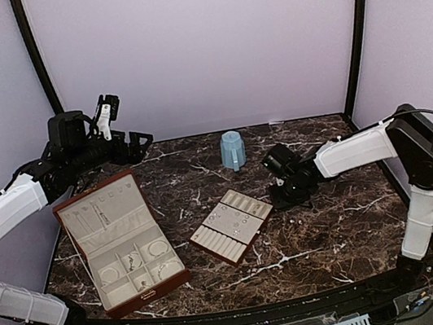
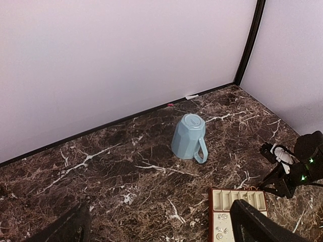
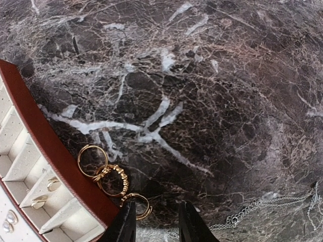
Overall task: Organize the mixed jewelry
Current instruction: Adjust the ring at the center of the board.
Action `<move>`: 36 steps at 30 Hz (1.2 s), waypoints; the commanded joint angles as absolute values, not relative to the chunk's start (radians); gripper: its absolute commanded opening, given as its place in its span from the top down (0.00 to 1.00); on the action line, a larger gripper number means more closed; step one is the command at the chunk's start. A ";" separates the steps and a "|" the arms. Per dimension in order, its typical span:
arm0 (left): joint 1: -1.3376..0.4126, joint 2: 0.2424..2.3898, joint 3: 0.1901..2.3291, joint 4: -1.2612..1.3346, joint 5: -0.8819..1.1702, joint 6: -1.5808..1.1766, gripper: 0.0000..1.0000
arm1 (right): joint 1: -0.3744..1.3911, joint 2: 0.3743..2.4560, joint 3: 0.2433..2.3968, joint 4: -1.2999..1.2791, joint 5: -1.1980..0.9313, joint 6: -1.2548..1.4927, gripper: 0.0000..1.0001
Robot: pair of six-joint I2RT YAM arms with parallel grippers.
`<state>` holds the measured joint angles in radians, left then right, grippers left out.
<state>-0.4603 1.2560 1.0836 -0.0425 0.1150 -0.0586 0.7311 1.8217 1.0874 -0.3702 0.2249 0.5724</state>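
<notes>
Over the marble table (image 1: 334,230), at about two o'clock from the slotted tray (image 1: 240,208), the right gripper (image 3: 156,207) hung low. Its fingers were drawn fairly close but not touching, and nothing was clamped between them. Three rings (image 3: 120,172) lay in a touching cluster against the tray's red-brown wall. The nearest ring (image 3: 139,195) sat at the gripper's eleven o'clock, right beside one fingertip (image 3: 126,222). A thin chain (image 3: 262,204) lay on the marble out towards three o'clock.

We judged the step in hand to be lifting that nearest ring for a tray slot. The next move would call for centring the gap over its thin band and closing without nudging it against the wall.

The left gripper (image 2: 160,207) was raised at the table's ten o'clock, spread wide and empty.

Only the right wrist view showed the rings and chain plainly; from above they were mere specks. The overhead view alone showed the open box (image 1: 122,243) at nine o'clock from the tray. The left wrist view gave the clearest look at the upturned mug (image 2: 189,137).
</notes>
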 commanded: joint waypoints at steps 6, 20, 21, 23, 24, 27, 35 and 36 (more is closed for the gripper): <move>-0.462 1.230 1.071 -0.039 0.113 -0.044 0.01 | 0.721 1.869 1.127 -0.347 0.229 0.554 0.72; -0.462 1.227 1.071 -0.037 0.111 -0.042 0.01 | 0.701 1.878 1.098 -0.390 0.286 0.565 0.83; -0.461 1.227 1.071 -0.038 0.111 -0.042 0.01 | 0.697 1.874 1.094 -0.397 0.295 0.566 0.83; -0.462 1.226 1.072 -0.038 0.112 -0.043 0.01 | 0.687 1.868 1.090 -0.413 0.315 0.567 0.84; -0.462 1.226 1.071 -0.038 0.112 -0.043 0.01 | 0.681 1.863 1.088 -0.419 0.322 0.568 0.84; -0.461 1.226 1.071 -0.038 0.111 -0.042 0.01 | 0.666 1.845 1.076 -0.425 0.333 0.568 0.84; -0.461 1.225 1.069 -0.037 0.108 -0.042 0.01 | 0.657 1.797 1.080 -0.419 0.286 0.545 0.84; -0.462 1.223 1.069 -0.035 0.106 -0.042 0.01 | 0.657 1.782 1.085 -0.417 0.275 0.548 0.83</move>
<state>-0.4603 1.2560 1.0832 -0.0425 0.1139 -0.0547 0.6601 1.8420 1.0882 -0.4011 0.3038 0.5545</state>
